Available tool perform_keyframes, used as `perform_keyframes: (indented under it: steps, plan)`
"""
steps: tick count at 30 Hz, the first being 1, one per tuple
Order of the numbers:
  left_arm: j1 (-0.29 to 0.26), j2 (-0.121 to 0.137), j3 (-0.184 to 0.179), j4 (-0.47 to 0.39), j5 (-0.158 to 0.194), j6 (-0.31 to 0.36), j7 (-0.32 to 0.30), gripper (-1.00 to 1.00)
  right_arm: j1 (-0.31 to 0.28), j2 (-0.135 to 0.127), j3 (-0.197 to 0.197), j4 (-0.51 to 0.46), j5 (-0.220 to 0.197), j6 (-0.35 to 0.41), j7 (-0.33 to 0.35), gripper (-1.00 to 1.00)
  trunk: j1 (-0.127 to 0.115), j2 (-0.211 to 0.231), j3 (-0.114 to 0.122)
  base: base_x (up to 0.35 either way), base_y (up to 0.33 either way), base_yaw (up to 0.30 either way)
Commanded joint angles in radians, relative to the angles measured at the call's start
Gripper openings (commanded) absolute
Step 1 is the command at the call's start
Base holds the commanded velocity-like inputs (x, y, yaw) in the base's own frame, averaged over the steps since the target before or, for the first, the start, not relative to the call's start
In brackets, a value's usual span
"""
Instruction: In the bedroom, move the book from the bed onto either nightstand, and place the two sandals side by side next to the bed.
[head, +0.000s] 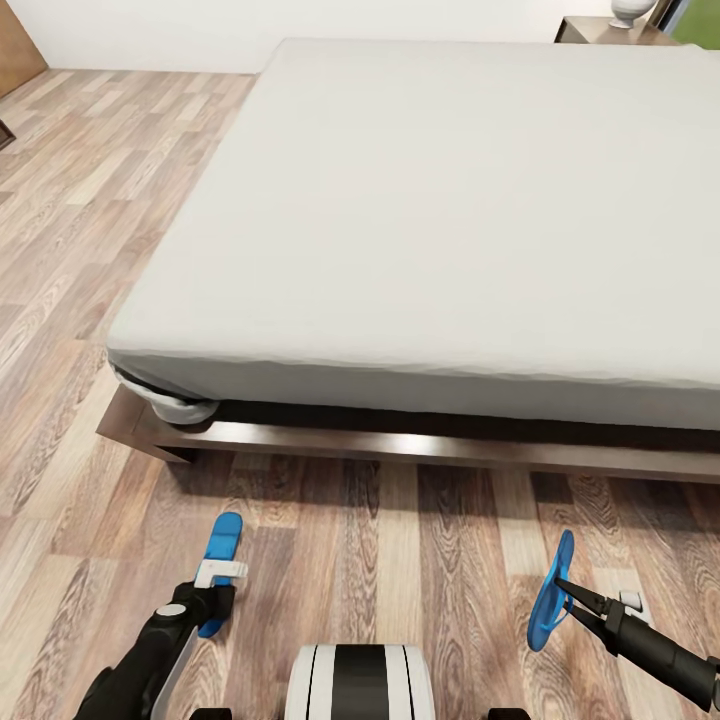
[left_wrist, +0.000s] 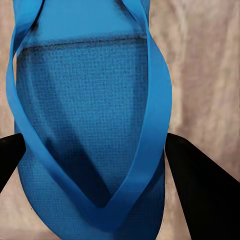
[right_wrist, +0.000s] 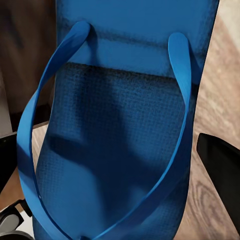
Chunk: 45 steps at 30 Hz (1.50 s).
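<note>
The bed (head: 440, 200), an off-white mattress on a dark wooden frame, lies straight ahead across the plank floor. One blue sandal (head: 226, 537) points toward the bed at lower left, and my left gripper (head: 218, 585) is shut on it, its dark fingers (left_wrist: 200, 190) pressing both sides of the sole (left_wrist: 90, 125). My right gripper (head: 562, 588) is shut on the other blue sandal (head: 550, 600), which it holds on edge above the floor at lower right; up close its straps and sole (right_wrist: 120, 150) face the camera. A nightstand (head: 598, 30) shows at the far right corner. The book is out of view.
A white rounded object (head: 632, 10) stands on the nightstand. A brown door (head: 15, 45) shows at the far left. The bed frame's corner (head: 130, 425) juts out over the floor. A strip of bare planks (head: 400, 540) runs between the frame and my base (head: 360, 685).
</note>
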Motion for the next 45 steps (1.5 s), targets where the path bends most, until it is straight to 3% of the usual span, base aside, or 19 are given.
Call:
perform_keyframes:
  steps: [1,6,12,24,38,45]
  plan:
    - [0.0,0.0,0.008,-0.002,-0.009,0.004,-0.003,-1.0,-0.001,-0.001,0.007,0.0,-0.01,0.009,0.002,-1.0,0.0,0.0,-0.001,0.0,0.0,0.0]
    - [0.0,0.0,0.028,-0.002,-0.009,-0.009,-0.004,-1.0,-0.001,-0.001,0.007,0.0,-0.01,0.009,0.003,-1.0,0.0,0.0,-0.001,0.0,0.0,0.0]
    - [0.001,-0.001,0.046,-0.002,-0.008,-0.082,-0.003,-1.0,-0.001,-0.001,0.007,0.0,-0.01,0.009,0.003,-1.0,0.0,0.0,-0.001,0.0,0.0,0.0]
    - [0.002,0.0,0.049,-0.002,-0.005,-0.092,-0.005,-1.0,-0.001,-0.001,0.008,0.0,-0.01,0.009,0.003,-1.0,0.0,0.0,-0.001,0.0,0.0,0.0]
    - [0.002,-0.002,0.048,-0.002,-0.005,-0.09,-0.004,-1.0,-0.001,0.0,0.008,0.0,-0.01,0.009,0.002,-1.0,0.006,-0.004,-0.055,0.0,0.0,0.0]
    - [0.003,-0.002,0.048,-0.002,-0.006,-0.097,-0.006,-1.0,-0.001,0.0,0.008,0.0,-0.01,0.009,0.002,-1.0,0.006,-0.004,-0.055,0.0,0.0,0.0]
